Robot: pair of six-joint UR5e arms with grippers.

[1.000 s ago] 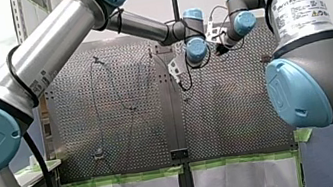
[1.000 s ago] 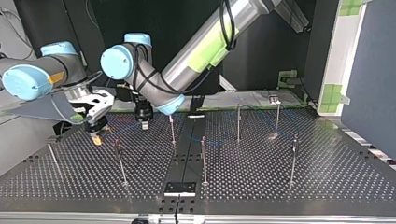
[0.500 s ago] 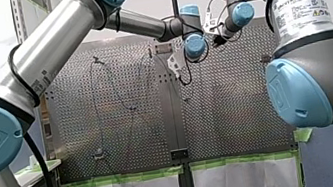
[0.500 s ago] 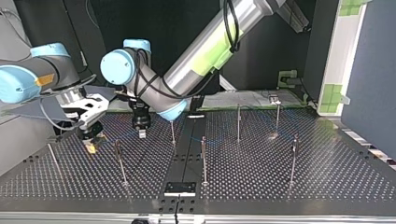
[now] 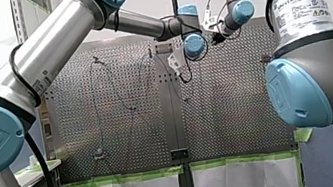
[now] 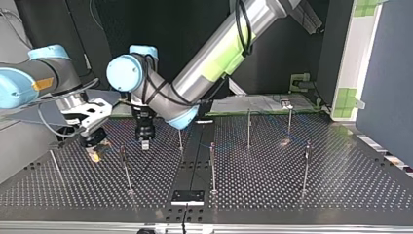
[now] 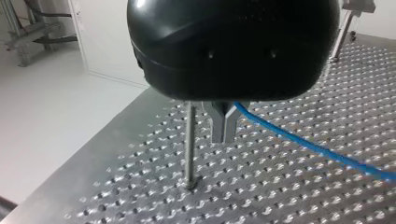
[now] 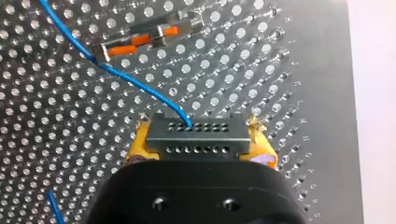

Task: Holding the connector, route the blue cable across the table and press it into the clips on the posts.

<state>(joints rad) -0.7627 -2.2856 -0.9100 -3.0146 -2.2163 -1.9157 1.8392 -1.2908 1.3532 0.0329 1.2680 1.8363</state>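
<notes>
In the right wrist view my right gripper (image 8: 200, 140) is shut on the grey connector (image 8: 196, 132), which sits between its yellow pads (image 8: 140, 144). The blue cable (image 8: 135, 81) runs from the connector past a clip with orange parts (image 8: 149, 35) on top of a post. My left gripper (image 7: 224, 139) is shut, and the blue cable (image 7: 303, 140) comes out from between its metal fingers, just beside a thin post (image 7: 189, 144). In the top view my right gripper (image 6: 94, 153) hangs at the left, with my left gripper (image 6: 144, 142) close by to its right.
Several thin posts stand on the perforated table (image 6: 272, 195), among them one (image 6: 125, 168) just in front of both grippers, one (image 6: 212, 165) at the middle and one (image 6: 307, 165) at the right. A black plate (image 6: 187, 196) sits at the near edge.
In the top view both grippers have moved nearer and a little to the left. My right gripper has also gone up farther from the table.
</notes>
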